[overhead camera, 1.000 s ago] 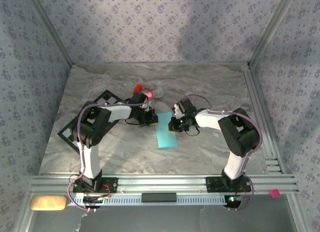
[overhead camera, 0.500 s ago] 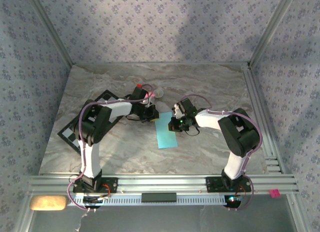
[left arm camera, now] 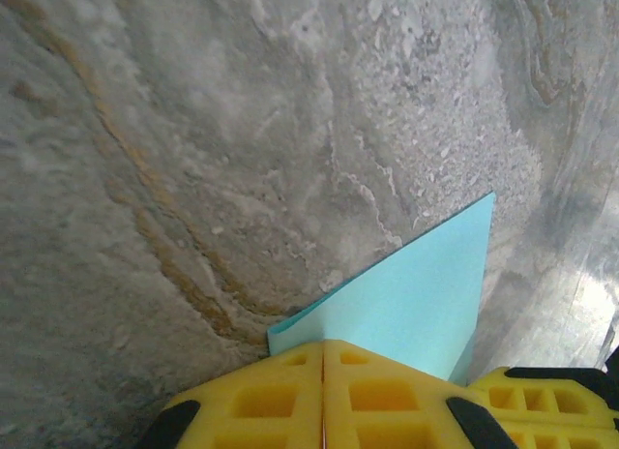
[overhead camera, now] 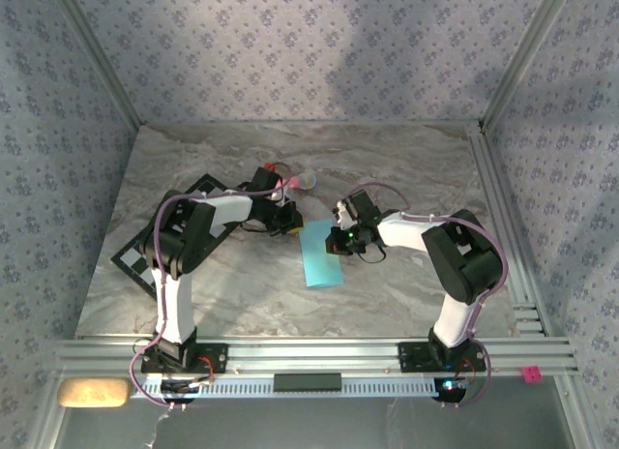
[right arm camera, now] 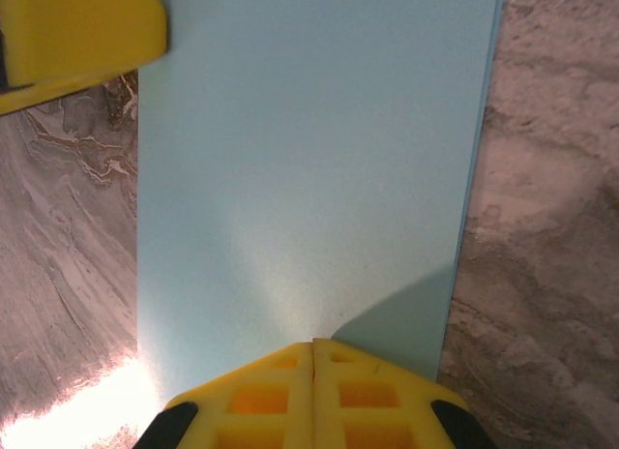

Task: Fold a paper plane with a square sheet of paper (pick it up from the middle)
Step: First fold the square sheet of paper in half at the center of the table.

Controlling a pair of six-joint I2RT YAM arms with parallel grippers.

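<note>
Down at a slant on the light-blue sheet of paper [right arm camera: 309, 159] with left gripper [left arm camera: 322, 347] and right gripper [right arm camera: 312, 347], both clenched tight (tips pressed together); sheet beneath and just ahead of each fingertip pair.

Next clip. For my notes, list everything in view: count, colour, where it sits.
paper sheet: one, light blue, folded to a narrow rectangle, flat at table centre between the arms
checkered mat: one, black and white, table's left side, partly under the left arm
stick toy: one, pink and red, behind the paper
tan pad: one, near left corner, off the table
pink tag: one, near rail, right end
table: one, grey marble
left gripper: one, yellow fingers shut, at the paper's far left corner
right gripper: one, yellow fingers shut, tips on the paper's right side
</note>
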